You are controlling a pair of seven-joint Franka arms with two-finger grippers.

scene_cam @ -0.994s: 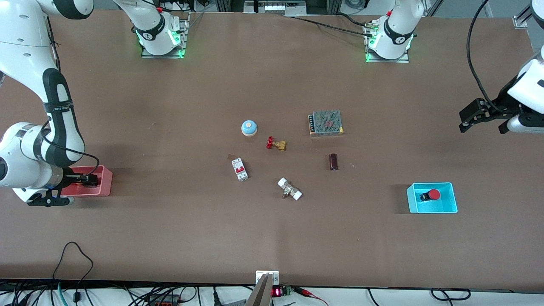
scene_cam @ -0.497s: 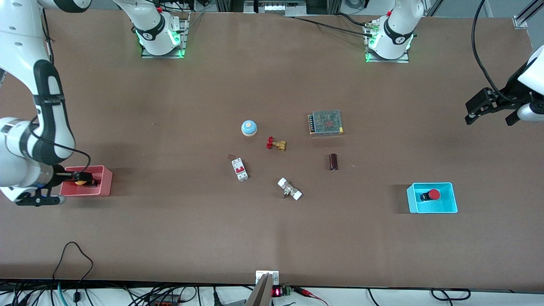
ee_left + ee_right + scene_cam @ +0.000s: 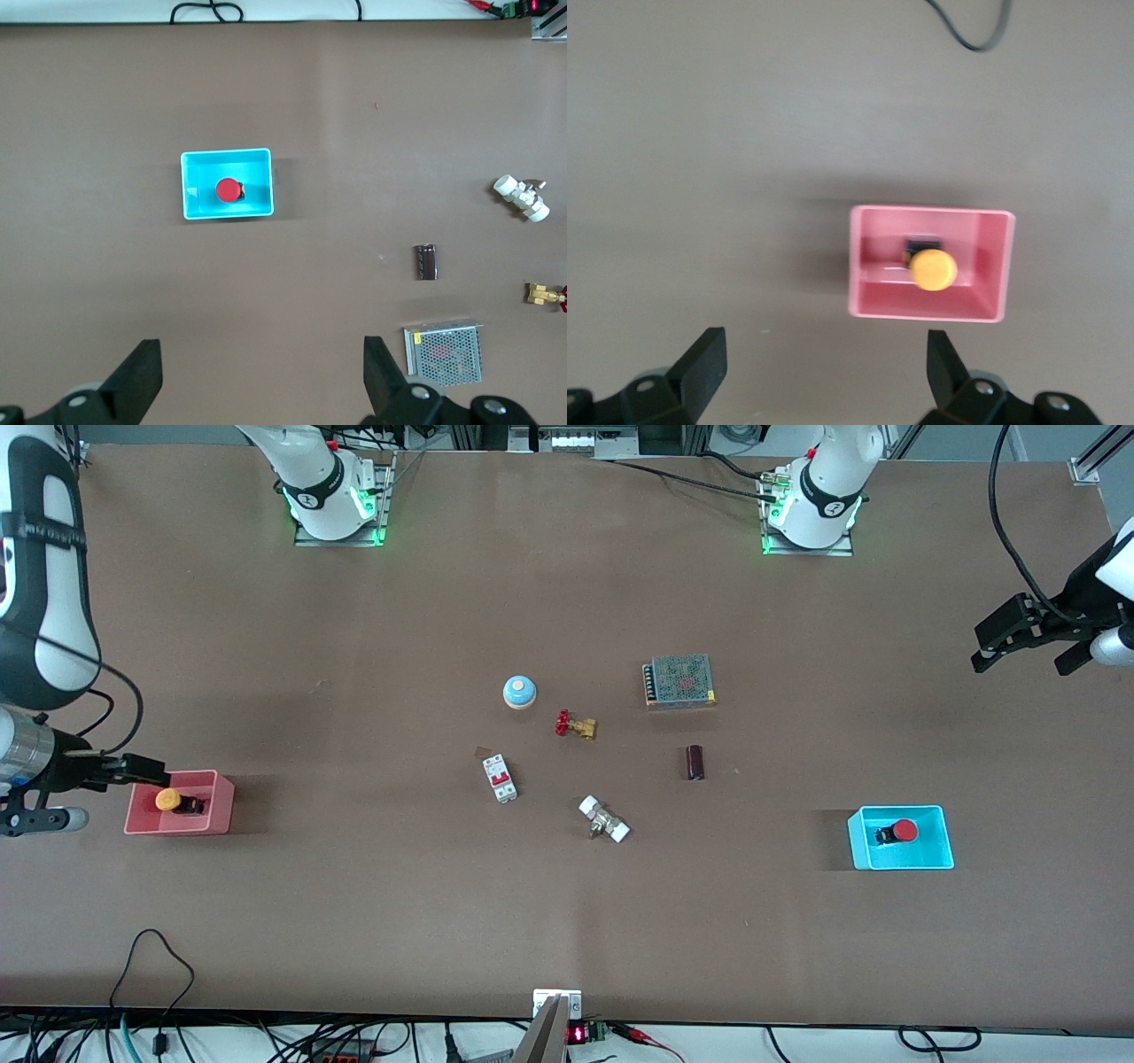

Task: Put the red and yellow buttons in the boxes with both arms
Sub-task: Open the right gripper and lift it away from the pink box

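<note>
Two small rigid push buttons lie boxed: orange-yellow capped button [image 3: 168, 800] in pink-red plastic tub [image 3: 221, 804], red capped button [image 3: 904, 831] in cyan plastic tub [image 3: 944, 841]. Light, hard; best pinched across the black base. Right gripper [image 3: 146, 766] and left gripper [image 3: 999, 633] hang above the table with jaws apart, empty.

The flat brown table surface [image 3: 354, 921] is matt and smooth. The pink-red rectangular plastic tub [image 3: 994, 266] has glossy inner walls that catch the light. The cyan rectangular plastic tub [image 3: 195, 168] looks smooth. The perforated metal power-supply case [image 3: 680, 680] has a dull grey finish. The brass valve body [image 3: 583, 729] shines slightly.
</note>
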